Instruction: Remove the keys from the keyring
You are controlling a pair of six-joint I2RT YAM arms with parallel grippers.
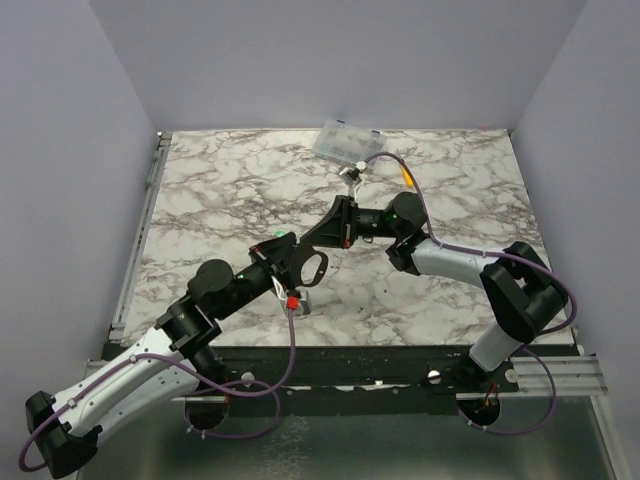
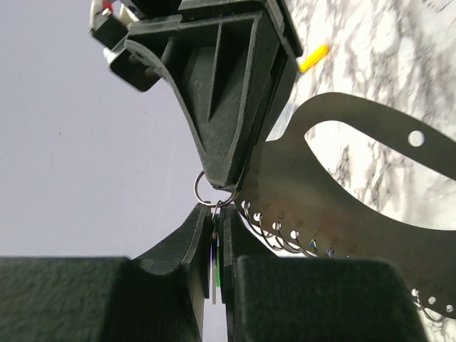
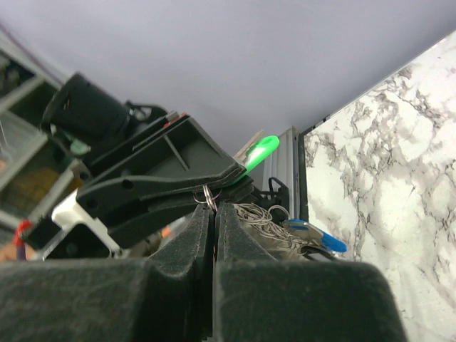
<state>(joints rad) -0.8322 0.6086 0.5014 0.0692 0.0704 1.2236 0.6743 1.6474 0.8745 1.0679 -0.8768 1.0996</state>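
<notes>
Left gripper is clamping the green key in its jaws, right gripper clenching opposite beside the keyring, seemingly stiff, slick, best pinched flatwise.

Lab enclosure: grey walls, marble-print table

table: white marble, grey veins | clear compartment box: 12 o'clock, far edge, slightly askew | walls: plain lilac
</notes>
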